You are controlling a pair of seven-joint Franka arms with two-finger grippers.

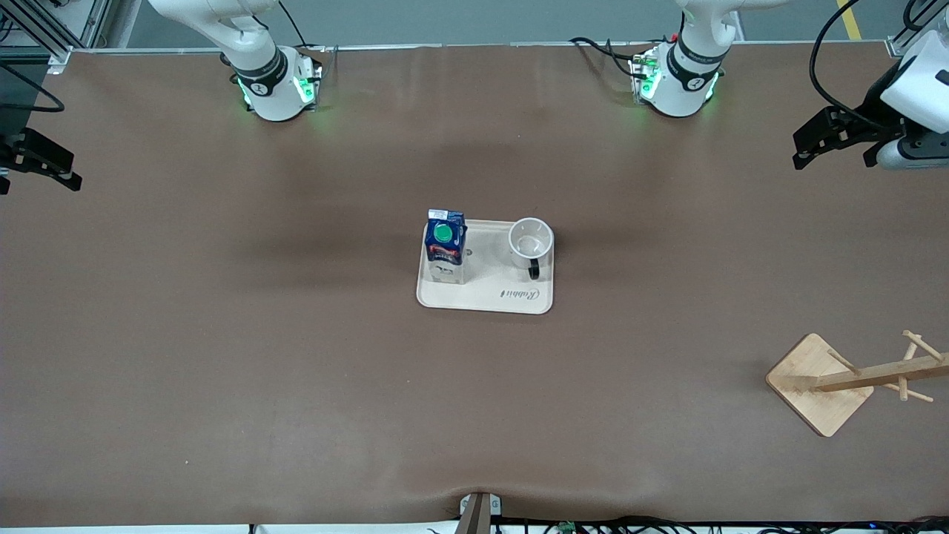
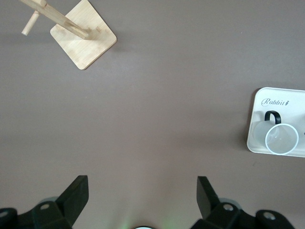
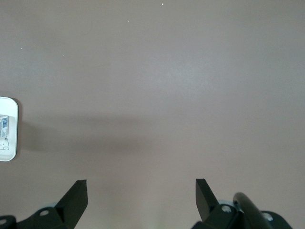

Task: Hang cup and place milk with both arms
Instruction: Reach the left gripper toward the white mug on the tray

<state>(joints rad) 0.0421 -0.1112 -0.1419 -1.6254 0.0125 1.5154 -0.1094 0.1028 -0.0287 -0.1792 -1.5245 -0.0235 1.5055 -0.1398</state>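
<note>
The white cup (image 1: 531,245) with a black handle stands upright on a pale tray (image 1: 489,300) in the middle of the table; its handle points toward the front camera. The dark blue milk (image 1: 445,245) with a green cap stands upright on the same tray, beside the cup, toward the right arm's end. My left gripper (image 1: 834,152) is open and empty, high over the table at the left arm's end. Its wrist view (image 2: 143,191) shows the cup (image 2: 281,138). My right gripper (image 1: 37,178) is open and empty over the right arm's end (image 3: 141,191). Both are far from the tray.
A wooden cup rack (image 1: 852,378) with pegs stands on a square base near the left arm's end, nearer the front camera than the tray; it also shows in the left wrist view (image 2: 83,40). The tray's edge (image 3: 13,129) shows in the right wrist view.
</note>
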